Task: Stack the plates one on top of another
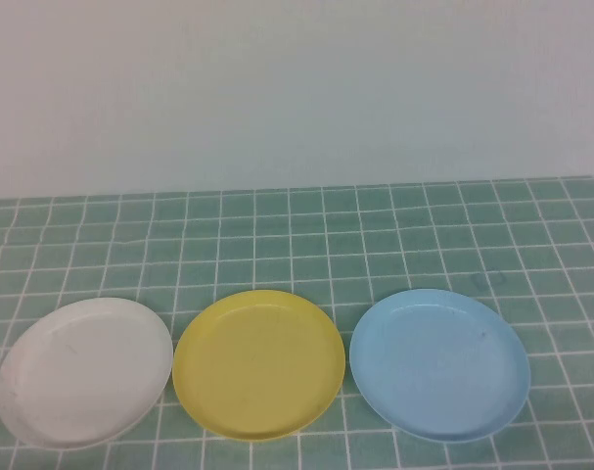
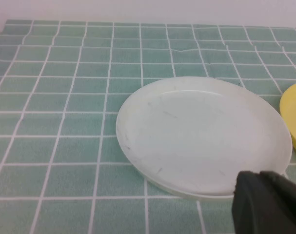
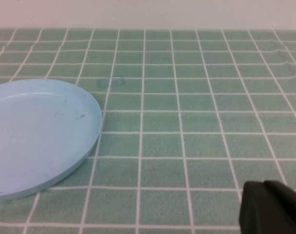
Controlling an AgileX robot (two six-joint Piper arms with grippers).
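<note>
Three plates lie side by side near the table's front edge: a white plate (image 1: 84,372) on the left, a yellow plate (image 1: 258,363) in the middle, a light blue plate (image 1: 439,363) on the right. None rests on another. Neither arm shows in the high view. My left gripper (image 2: 257,176) is shut and empty, hovering at the near rim of the white plate (image 2: 201,134), with the yellow plate's edge (image 2: 295,117) beside it. My right gripper (image 3: 265,187) is shut and empty over bare cloth, well to the side of the light blue plate (image 3: 38,134).
A green checked cloth (image 1: 306,230) covers the table up to a pale wall (image 1: 297,88) at the back. Open cloth lies behind the plates.
</note>
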